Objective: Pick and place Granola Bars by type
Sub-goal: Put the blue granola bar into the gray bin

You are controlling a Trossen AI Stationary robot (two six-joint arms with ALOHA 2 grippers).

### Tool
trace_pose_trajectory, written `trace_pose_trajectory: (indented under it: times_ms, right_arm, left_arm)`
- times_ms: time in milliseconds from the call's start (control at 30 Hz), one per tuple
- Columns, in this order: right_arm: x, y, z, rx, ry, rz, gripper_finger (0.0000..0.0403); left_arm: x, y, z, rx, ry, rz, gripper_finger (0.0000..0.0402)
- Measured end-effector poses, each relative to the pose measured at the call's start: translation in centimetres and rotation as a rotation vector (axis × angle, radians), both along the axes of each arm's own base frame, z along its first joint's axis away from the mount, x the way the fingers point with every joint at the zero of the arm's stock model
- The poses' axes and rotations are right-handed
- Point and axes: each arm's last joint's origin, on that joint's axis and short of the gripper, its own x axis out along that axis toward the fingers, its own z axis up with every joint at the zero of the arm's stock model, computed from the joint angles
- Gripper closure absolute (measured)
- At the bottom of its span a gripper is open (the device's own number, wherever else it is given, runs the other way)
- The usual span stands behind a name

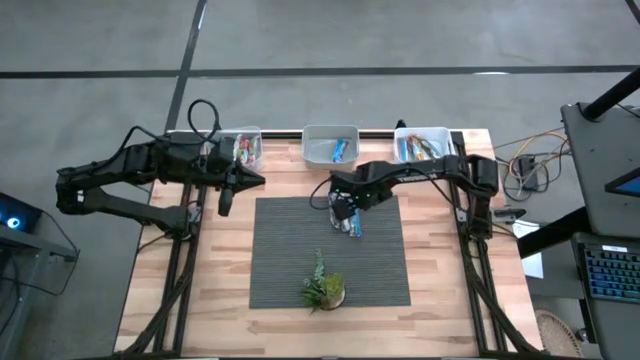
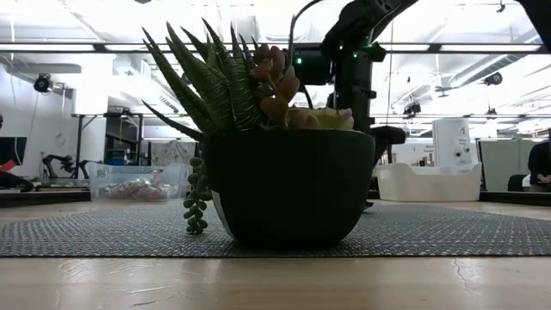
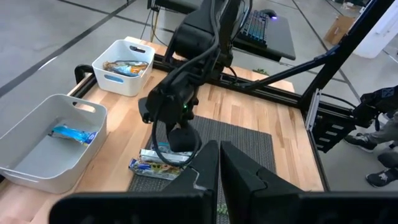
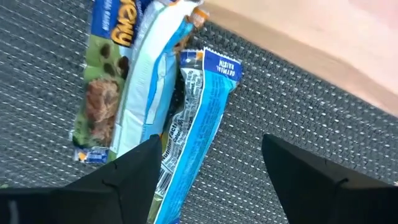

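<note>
A small pile of granola bars (image 1: 352, 224) lies on the grey mat's far part. The right wrist view shows a blue bar (image 4: 200, 124), a white and light-blue bar (image 4: 149, 81) and a green one (image 4: 106, 93) side by side. My right gripper (image 1: 345, 210) hangs open just above them, pointing down, and the blue bar shows between its fingers (image 4: 211, 146). My left gripper (image 1: 255, 181) waits shut above the table's far left (image 3: 219, 168). In the low view the plant pot hides the pile.
Three bins stand along the far edge. The left one (image 1: 243, 148) holds reddish bars, the middle one (image 1: 318, 150) a blue bar (image 3: 74, 134), and the right one (image 1: 425, 147) orange and blue bars. A potted plant (image 1: 325, 288) stands on the mat's near part (image 2: 288, 185).
</note>
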Motion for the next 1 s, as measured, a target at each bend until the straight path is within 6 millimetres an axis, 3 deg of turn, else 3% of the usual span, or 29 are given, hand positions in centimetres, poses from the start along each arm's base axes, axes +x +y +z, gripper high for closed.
trace_pose_trajectory:
  times_ms: [700,1000]
  right_arm:
    - [1.0,0.0,-3.0,0.054,0.063,-0.005,0.0165]
    - [1.0,0.0,-3.1,0.043,0.07,-0.02,0.0225]
  left_arm:
    - [0.0,0.0,0.0,-0.001,0.0,0.0,0.0402]
    - [0.0,0.0,0.0,-0.002,0.0,0.001,0.0402]
